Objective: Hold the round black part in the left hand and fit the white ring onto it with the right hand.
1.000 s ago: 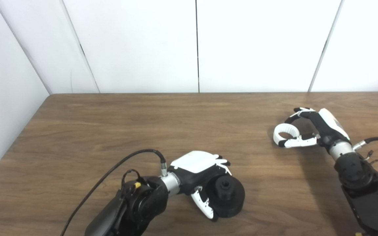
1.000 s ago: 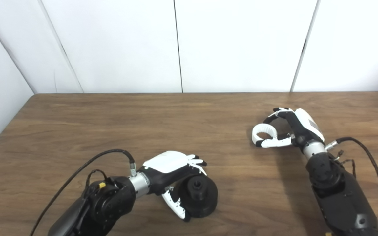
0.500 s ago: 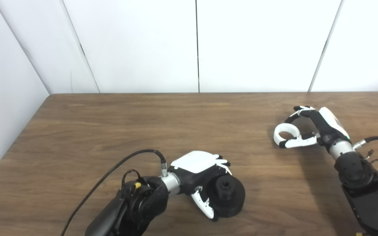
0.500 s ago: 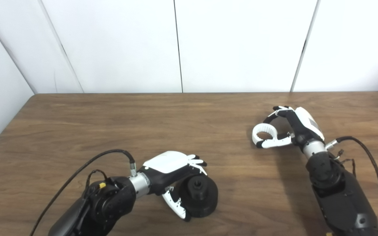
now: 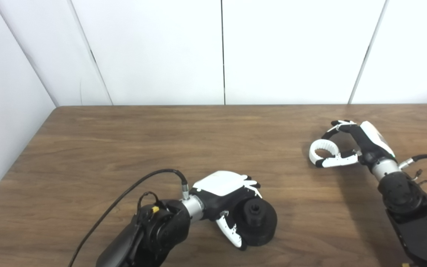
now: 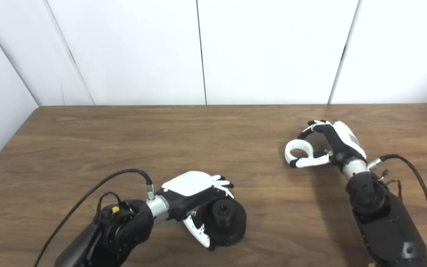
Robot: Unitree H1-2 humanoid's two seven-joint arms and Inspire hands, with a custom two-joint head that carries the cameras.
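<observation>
The round black part [image 5: 258,222] rests on the wooden table [image 5: 161,141] near the front, tilted so its hub faces up. My left hand [image 5: 224,196] wraps it, fingers around the far side and thumb [image 5: 231,231] at the near left side. At the right, the white ring [image 5: 323,149] with a toothed inner face sits between the fingers and thumb of my right hand [image 5: 350,144], just above the table. The two hands are well apart.
White wall panels [image 5: 221,52] stand behind the table's far edge. A black cable [image 5: 132,189] loops from the left wrist, another cable [image 6: 413,174] from the right wrist. Bare wood lies between the hands.
The right hand with the ring has moved very slightly. The left hand and the black part have stayed put.
</observation>
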